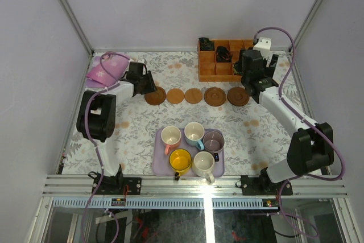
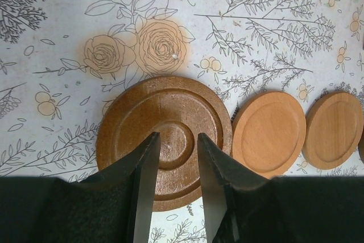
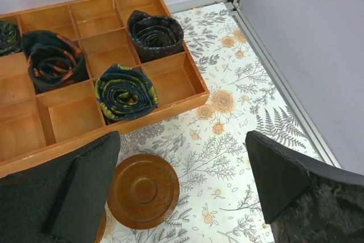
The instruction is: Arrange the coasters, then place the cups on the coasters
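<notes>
Five brown coasters lie in a row across the table, from the leftmost dark ringed one (image 1: 154, 96) to the rightmost dark one (image 1: 238, 96). My left gripper (image 1: 149, 87) (image 2: 177, 138) hovers over the leftmost coaster (image 2: 170, 112), its jaws a little apart with nothing between them. Two lighter coasters (image 2: 268, 132) (image 2: 335, 129) lie to its right. My right gripper (image 1: 251, 87) (image 3: 183, 140) stands wide open above the table, the rightmost coaster (image 3: 142, 190) lying flat by its left finger. Yellow (image 1: 180, 160), pink-handled (image 1: 170, 136), light blue (image 1: 194, 134), purple (image 1: 214, 140) and cream-white (image 1: 203, 163) cups stand on the lavender tray (image 1: 160, 164).
An orange-brown compartment box (image 1: 219, 64) (image 3: 74, 115) holding rolled dark fabrics (image 3: 126, 92) sits at the back right, close behind my right gripper. A pink cloth (image 1: 105, 68) lies at the back left. The enclosure walls and metal frame border the flowered table.
</notes>
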You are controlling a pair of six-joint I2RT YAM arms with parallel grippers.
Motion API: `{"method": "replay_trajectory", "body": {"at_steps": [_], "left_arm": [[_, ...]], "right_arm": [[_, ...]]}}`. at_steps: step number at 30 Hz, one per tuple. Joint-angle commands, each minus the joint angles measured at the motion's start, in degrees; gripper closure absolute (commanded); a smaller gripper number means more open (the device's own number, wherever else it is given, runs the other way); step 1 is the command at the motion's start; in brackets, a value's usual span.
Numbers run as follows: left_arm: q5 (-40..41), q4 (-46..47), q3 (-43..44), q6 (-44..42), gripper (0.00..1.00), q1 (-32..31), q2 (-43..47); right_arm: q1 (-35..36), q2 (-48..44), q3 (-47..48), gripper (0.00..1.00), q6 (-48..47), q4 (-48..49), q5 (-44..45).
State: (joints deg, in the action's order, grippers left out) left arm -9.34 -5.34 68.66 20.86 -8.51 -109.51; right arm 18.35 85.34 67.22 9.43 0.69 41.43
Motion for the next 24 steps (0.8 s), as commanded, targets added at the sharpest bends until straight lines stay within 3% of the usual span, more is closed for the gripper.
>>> {"method": "replay_trajectory", "body": {"at_steps": [1,5,9,18,24], "left_arm": [[1.55,1.11,1.46,-0.32,0.68,0.84,2.36],[1.72,1.19,1.58,-0.46,0.67,1.3,3.96],[1.87,1.21,1.18,-1.22,0.66,1.44,6.02],[0.79,1.19,-1.07,-2.72,0.62,1.56,11.22],[-0.94,3.61,-5.08,-2.3,0.58,1.54,15.65]], "right_arm": [[-2.29,-1.96,1.38,0.01,3.63,4.34,1.23],[-2.87,-0.82,1.85,0.01,6.36,2.9,3.58],[-2.96,1.29,5.97,0.01,5.06,-4.75,0.77],[-2.97,-5.25,0.71,0.0,6.68,-15.05,-15.73],[-2.8,-12.21,-5.33,0.11,10.51,-27.57,-30.67]]}}
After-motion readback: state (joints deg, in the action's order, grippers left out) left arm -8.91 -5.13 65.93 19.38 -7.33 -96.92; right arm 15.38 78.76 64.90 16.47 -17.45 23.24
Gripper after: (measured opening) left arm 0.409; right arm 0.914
